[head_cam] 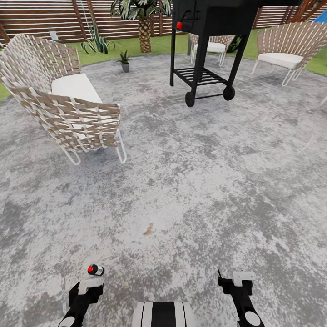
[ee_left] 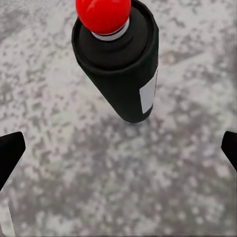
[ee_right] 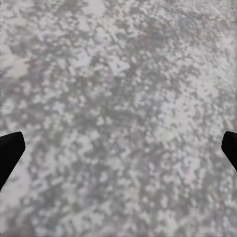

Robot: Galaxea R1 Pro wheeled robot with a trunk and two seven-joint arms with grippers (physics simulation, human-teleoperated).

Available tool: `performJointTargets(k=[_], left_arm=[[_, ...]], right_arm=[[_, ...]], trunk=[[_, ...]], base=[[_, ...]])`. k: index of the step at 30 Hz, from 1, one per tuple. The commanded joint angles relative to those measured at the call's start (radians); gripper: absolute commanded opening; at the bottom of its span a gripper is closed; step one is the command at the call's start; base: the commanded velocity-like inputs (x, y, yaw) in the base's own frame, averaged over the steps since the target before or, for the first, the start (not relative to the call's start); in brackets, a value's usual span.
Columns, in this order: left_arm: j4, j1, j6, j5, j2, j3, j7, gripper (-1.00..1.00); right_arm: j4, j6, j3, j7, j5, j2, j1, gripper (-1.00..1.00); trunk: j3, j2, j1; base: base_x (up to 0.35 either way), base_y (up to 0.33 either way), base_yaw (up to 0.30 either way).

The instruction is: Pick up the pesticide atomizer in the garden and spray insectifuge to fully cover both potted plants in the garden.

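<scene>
The pesticide atomizer (head_cam: pixel 95 270) stands upright on the grey paved patio, a slim dark bottle with a red top. It is just beyond my left gripper (head_cam: pixel 87 287). In the left wrist view the atomizer (ee_left: pixel 121 69) shows its white label, and the left gripper (ee_left: pixel 118 153) is open, its dark fingertips (ee_left: pixel 10 154) wide apart and clear of the bottle. My right gripper (head_cam: pixel 236 278) hangs open over bare paving (ee_right: pixel 118 98). One potted plant (head_cam: pixel 125 60) in a grey pot sits far off at the patio's edge by the lawn.
A woven chair (head_cam: pixel 63 100) with a white cushion stands left of centre. A black wheeled grill (head_cam: pixel 204 50) stands ahead, with two more woven chairs (head_cam: pixel 286 50) behind and right of it. A palm (head_cam: pixel 144 27) and a slatted fence (head_cam: pixel 45 18) border the lawn.
</scene>
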Motion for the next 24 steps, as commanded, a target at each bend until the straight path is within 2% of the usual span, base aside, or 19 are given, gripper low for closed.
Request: performJointTargets(k=[1,7,24], left_arm=[[0.000,0.000,-0.004,-0.004,0.000,0.003,0.001,1.00],[0.001,0.000,-0.004,-0.002,0.000,0.004,0.001,1.00],[-0.007,0.003,-0.005,-0.002,0.000,0.003,0.001,1.00]], right_arm=[[0.001,-0.001,0.001,-0.006,0.006,0.000,0.000,1.00],[0.001,-0.001,0.001,-0.006,0.006,0.000,0.000,1.00],[0.001,-0.001,0.001,-0.005,0.006,0.000,0.000,1.00]], trunk=[[-0.001,0.000,0.000],[-0.001,0.000,0.000],[-0.001,0.000,0.000]], base=[[0.000,0.000,-0.003],[0.133,0.024,-0.001],[0.053,0.025,0.000]])
